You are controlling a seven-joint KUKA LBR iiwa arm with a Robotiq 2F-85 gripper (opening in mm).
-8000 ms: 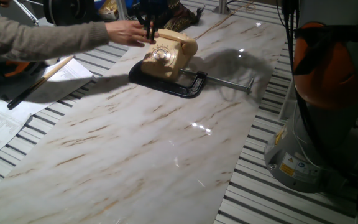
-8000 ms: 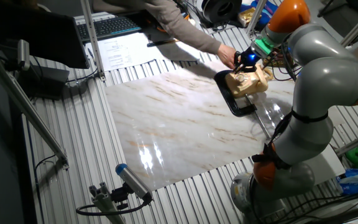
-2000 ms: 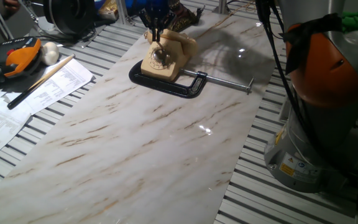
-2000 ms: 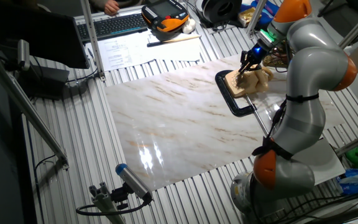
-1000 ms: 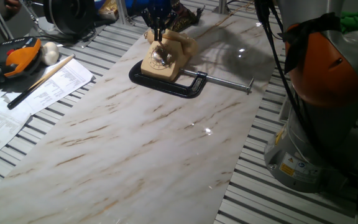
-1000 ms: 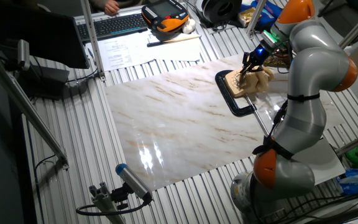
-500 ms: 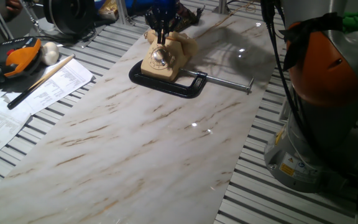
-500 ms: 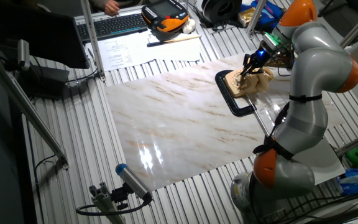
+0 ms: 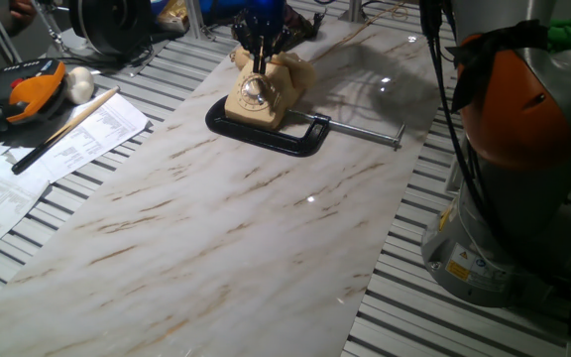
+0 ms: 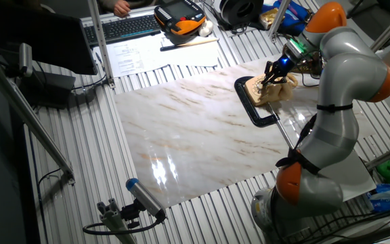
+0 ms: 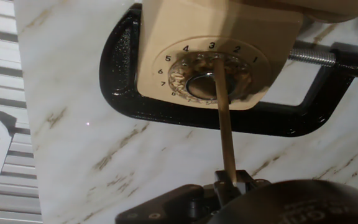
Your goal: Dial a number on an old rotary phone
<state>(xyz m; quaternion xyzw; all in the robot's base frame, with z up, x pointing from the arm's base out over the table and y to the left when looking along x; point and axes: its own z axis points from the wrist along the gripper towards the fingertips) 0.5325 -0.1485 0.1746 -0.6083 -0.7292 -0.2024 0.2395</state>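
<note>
The cream-beige rotary phone (image 9: 266,87) stands at the far end of the marble board, held in a black C-clamp (image 9: 287,136). In the hand view its silvery dial (image 11: 211,78) with printed numbers fills the top of the frame. My gripper (image 9: 259,52) hovers just above the phone and is shut on a thin wooden stick (image 11: 224,124). The stick's tip sits in the dial near the number 3. The other fixed view shows the gripper (image 10: 271,74) over the phone (image 10: 273,90). The gripper's (image 11: 231,182) finger ends clamp the stick at the bottom of the hand view.
The clamp's silver screw bar (image 9: 365,132) points right across the marble board (image 9: 246,228). Papers (image 9: 28,169), a long wooden rod (image 9: 67,124) and an orange teach pendant (image 9: 28,84) lie to the left. The robot base (image 9: 509,198) stands at the right. A keyboard (image 10: 124,27) and a person's hand (image 10: 120,7) are beyond the board.
My gripper with the stick has shifted slightly to the right over the dial. The phone and the clamp have stayed in place.
</note>
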